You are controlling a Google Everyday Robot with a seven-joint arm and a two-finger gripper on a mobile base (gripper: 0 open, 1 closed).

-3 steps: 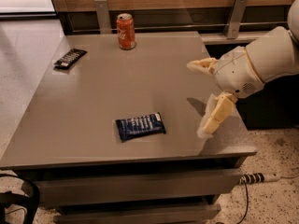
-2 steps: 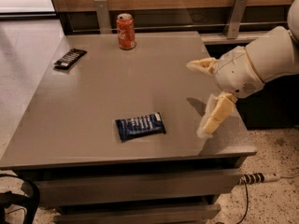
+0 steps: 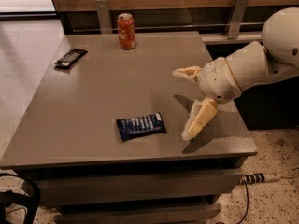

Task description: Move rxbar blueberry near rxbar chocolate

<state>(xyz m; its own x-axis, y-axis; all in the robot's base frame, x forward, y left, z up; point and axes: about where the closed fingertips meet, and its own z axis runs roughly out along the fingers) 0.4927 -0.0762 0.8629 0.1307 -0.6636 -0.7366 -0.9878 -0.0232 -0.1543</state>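
Fingers (image 3: 198,120) of the one gripper (image 3: 181,104) spread apart, empty, over desk (image 3: 93,92) right side. One rxbar blueberry (image 3: 140,126) front-center, near gripper. One rxbar chocolate (image 3: 70,58) back-left corner. One soda can (image 3: 126,31) at back.

One rxbar blueberry (image 3: 140,126), one rxbar chocolate (image 3: 70,58), one can (image 3: 126,31), one gripper (image 3: 181,104) over table (image 3: 93,92).

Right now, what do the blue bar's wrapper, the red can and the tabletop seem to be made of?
The rxbar blueberry wrapper looks like thin glossy film, with a faint sheen. The can looks metal: printed red, silvery rim. The table looks like matte grey laminate, possibly painted wood. The tool, open above the table's right side, looks like cream plastic.
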